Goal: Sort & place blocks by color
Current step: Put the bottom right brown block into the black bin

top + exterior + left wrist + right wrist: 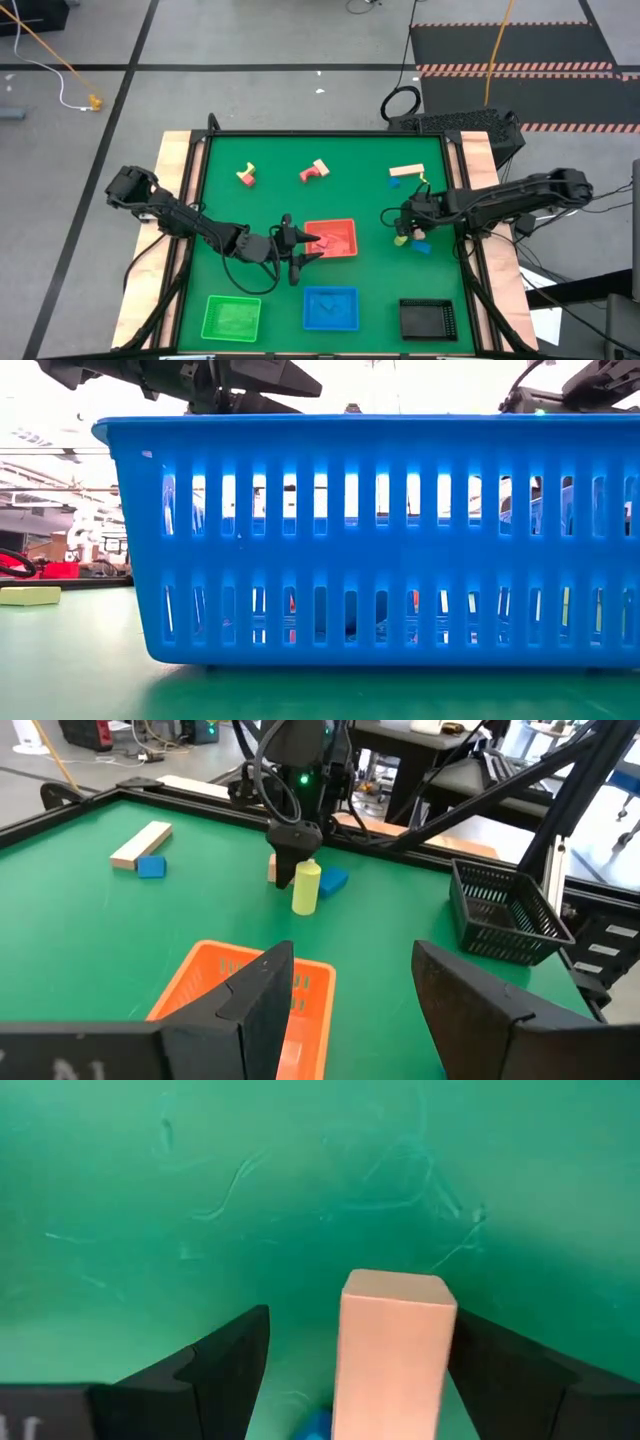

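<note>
My left gripper (302, 252) (352, 950) is open and holds nothing; it hovers over the near-left rim of the red tray (350, 226) (190, 982), which has red blocks (330, 241) in it. My right gripper (404, 222) (362, 1315) is open and points down at the table's right side. An upright tan block (395, 1350) stands between its fingers. Next to it are a yellow block (400, 240) (306, 887) and a blue block (421, 246) (333, 879). A tan bar (406, 171) and a blue cube (394, 182) lie farther back. A yellow arch with a red block, and a red arch with a tan block, lie near the far edge. My right gripper has the tan block's side (440, 1360) close against one finger (500, 1380), and a gap shows between the block and the other finger. Whether that finger touches the block I cannot tell. The block stands upright, and its lower end is out of the frame.
A green tray (232, 317), a blue tray (331, 308) and a black tray (427, 318) (510, 910) line the near edge. The blue tray's slotted wall (370, 540) fills the low view. Bare green mat lies between the far blocks and the trays.
</note>
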You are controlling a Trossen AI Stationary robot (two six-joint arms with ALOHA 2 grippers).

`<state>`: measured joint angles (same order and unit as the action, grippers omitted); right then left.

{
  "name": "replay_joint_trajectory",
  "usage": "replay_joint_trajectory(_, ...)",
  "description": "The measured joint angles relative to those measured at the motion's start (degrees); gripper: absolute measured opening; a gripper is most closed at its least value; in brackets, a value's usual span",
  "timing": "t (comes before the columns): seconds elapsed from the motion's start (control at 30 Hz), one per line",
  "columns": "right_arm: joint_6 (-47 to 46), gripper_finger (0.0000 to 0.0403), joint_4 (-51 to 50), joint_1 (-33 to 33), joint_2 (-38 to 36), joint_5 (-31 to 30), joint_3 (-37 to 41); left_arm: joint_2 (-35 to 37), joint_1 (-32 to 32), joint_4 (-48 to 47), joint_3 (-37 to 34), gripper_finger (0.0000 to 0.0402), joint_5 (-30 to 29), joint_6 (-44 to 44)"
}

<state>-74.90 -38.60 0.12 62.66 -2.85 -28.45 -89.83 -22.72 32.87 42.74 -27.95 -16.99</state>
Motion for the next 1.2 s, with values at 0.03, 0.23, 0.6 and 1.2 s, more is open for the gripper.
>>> replay_joint_trajectory(0.03,0.5,0.028,0.3,0.0,0.3,0.0,0.0,0.0,-0.1,-0.1,0.0,0.0207,0.0,0.0)
replay_joint_trajectory(0.23,0.3,0.0234,-2.7,0.0,1.0,-0.1,-0.1,0.0,-1.0,-2.4,0.0,0.0207,0.0,0.0)
replay_joint_trajectory(0.6,6.6,0.0111,-3.5,0.0,0.0,0.0,0.0,0.0,-1.8,-2.9,0.0,0.0207,0.0,-0.1)
replay_joint_trajectory(1.2,21.7,0.0111,14.1,0.0,-14.2,-9.0,0.2,0.0,-1.6,-3.2,0.0,0.0207,0.0,0.2)
